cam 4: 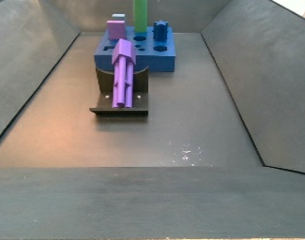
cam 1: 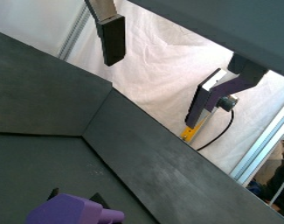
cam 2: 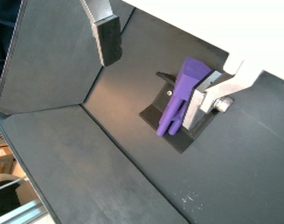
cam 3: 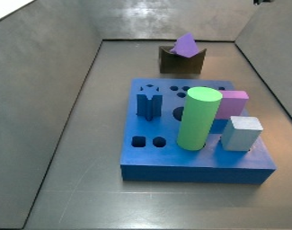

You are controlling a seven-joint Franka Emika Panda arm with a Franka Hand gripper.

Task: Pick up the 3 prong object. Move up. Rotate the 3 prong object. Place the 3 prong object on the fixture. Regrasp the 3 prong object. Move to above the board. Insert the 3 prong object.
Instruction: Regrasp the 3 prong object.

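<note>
Resting on fixture (cam 4: 121,101): 3 prong object (cam 4: 125,70); end effector (cam 2: 168,54) open above.

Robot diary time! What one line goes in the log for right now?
stage: before regrasp | 3 prong object: resting on fixture, unheld | gripper: open, above it | board: awaiting insert

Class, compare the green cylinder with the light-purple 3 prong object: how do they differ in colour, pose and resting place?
The green cylinder stands upright in the board; the 3 prong object is purple, wider, and leans tilted on the fixture. Neither is held: the hand hangs open above the 3 prong object.
</note>
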